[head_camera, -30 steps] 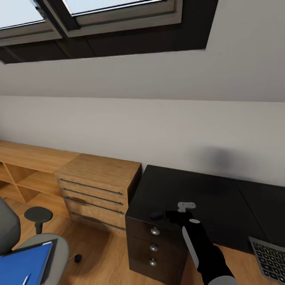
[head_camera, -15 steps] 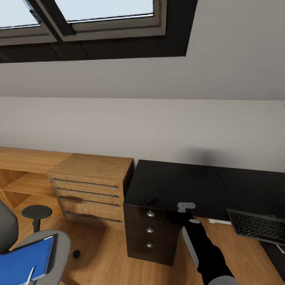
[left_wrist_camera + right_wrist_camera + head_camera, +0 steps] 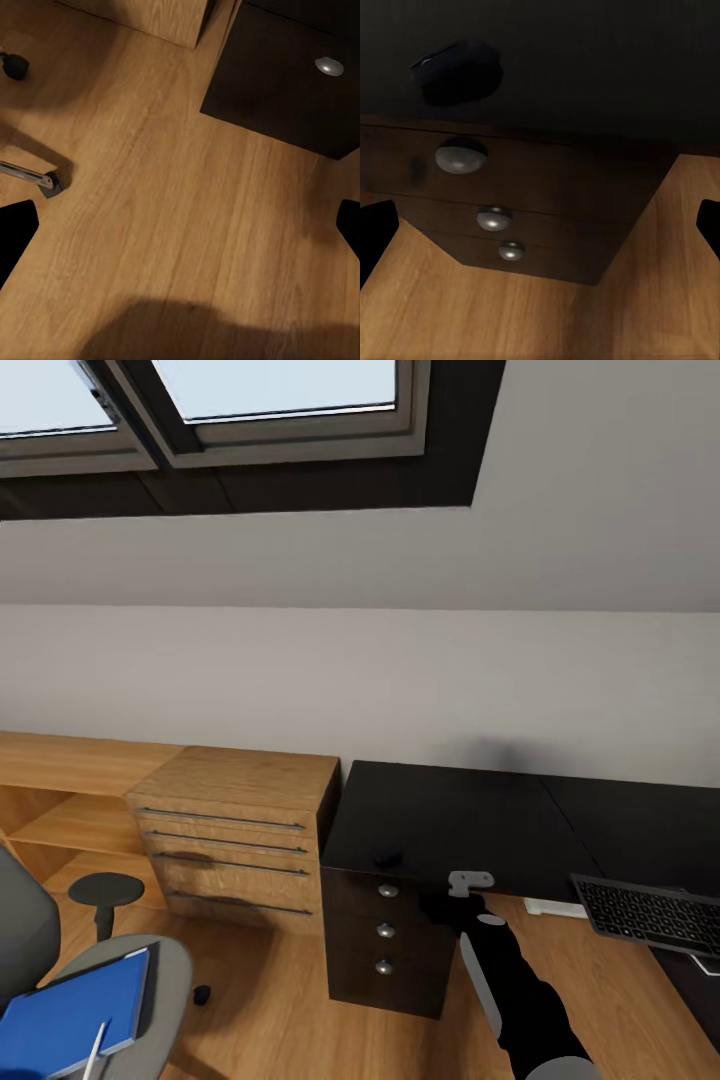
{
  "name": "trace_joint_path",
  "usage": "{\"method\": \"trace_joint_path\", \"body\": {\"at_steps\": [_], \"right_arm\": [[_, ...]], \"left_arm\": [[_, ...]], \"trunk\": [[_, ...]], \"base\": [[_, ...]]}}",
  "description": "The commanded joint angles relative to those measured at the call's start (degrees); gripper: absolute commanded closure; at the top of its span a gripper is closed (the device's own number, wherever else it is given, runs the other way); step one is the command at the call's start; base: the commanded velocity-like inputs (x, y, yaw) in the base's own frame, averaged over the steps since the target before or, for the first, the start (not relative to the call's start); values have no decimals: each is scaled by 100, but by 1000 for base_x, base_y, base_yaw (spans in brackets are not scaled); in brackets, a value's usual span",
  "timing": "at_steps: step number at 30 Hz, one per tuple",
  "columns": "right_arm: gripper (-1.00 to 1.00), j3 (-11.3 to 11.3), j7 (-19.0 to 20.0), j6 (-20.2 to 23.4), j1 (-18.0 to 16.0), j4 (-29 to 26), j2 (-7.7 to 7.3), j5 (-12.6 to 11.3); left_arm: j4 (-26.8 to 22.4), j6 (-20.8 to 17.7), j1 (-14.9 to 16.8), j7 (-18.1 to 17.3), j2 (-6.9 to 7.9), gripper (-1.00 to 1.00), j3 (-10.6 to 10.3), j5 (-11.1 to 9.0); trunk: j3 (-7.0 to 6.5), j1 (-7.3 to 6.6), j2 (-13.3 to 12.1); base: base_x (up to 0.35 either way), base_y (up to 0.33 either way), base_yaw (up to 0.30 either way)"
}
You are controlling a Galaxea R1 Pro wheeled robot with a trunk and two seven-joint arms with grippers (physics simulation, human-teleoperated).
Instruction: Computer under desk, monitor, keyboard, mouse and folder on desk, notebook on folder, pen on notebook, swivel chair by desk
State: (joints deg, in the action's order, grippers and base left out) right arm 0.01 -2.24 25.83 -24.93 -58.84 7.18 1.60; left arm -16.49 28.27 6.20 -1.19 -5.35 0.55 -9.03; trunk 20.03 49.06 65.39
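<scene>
The black tabletop (image 3: 450, 820) is standing against the pale wall, its drawer unit (image 3: 385, 945) with three silver knobs sitting at its near left corner. The mouse (image 3: 387, 857) is lying on the tabletop just above those drawers, close to the front edge; in the right wrist view it (image 3: 457, 71) is showing as a dark oval right over the top knob. The keyboard (image 3: 648, 912) is resting at the tabletop's right part, jutting past the front edge. Left of the tabletop, a narrow gap away, a wooden dresser (image 3: 235, 840) is standing. Farther left of the tabletop and nearer the camera, the chair (image 3: 150, 980) is carrying the blue folder (image 3: 70, 1015) on its seat, with the pen (image 3: 95, 1048) lying on the folder's near edge.

The right claw (image 3: 470, 883) is hovering in front of the tabletop, just right of the drawers, its black fingertips (image 3: 375, 236) standing wide apart with nothing between them. The left claw's fingertips (image 3: 15, 236) are likewise spread apart, empty, over the plank floor (image 3: 172, 225) near the drawers' foot.
</scene>
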Motion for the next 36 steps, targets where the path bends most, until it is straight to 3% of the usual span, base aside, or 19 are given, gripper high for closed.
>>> {"method": "trace_joint_path", "body": {"at_steps": [1,10,23,36], "right_arm": [[-100,0,-13,30,-3,-8,2,16],[-100,1,-14,23,-3,17,5,14],[-100,8,-13,19,-3,114,52,13],[-100,8,-13,19,-3,118,55,7]], "left_arm": [[4,14,4,-13,-1,-100,5,-28],[4,16,4,-13,6,-100,7,-29],[5,12,4,-13,7,-100,7,-36],[5,12,5,-13,7,-100,7,-37]], "trunk": [[7,0,4],[4,0,4],[-33,0,4],[-37,0,4]], "base": [[-3,4,-1],[26,1,-9],[227,0,-141],[33,0,-16]]}}
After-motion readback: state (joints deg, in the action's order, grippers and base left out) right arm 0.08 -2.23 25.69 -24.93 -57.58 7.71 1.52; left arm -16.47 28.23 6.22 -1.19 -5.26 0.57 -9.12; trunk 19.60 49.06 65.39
